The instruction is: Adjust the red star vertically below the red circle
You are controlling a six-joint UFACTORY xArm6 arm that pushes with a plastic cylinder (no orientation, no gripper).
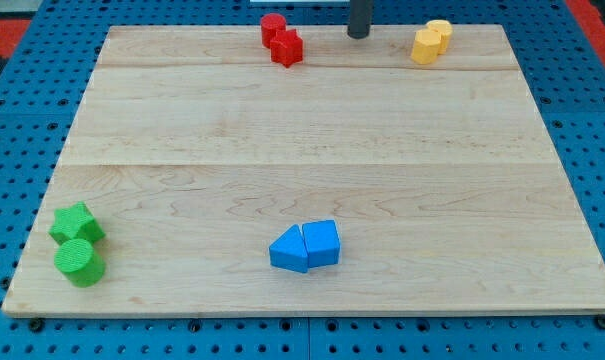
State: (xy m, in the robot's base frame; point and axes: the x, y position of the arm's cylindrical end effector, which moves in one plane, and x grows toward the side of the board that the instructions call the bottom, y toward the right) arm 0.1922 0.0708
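Observation:
The red circle (272, 26) stands at the view's top edge of the wooden board (312, 140), left of centre. The red star (287, 48) touches it, just below and slightly to the right. My tip (358, 35) is at the top edge, to the right of both red blocks with a gap between it and the star, touching no block.
Two yellow blocks (431, 42) sit together at the top right. A green star (76, 224) and a green cylinder (80, 262) sit at the bottom left. Two blue blocks (305, 246) lie side by side at the bottom centre. A blue pegboard surrounds the board.

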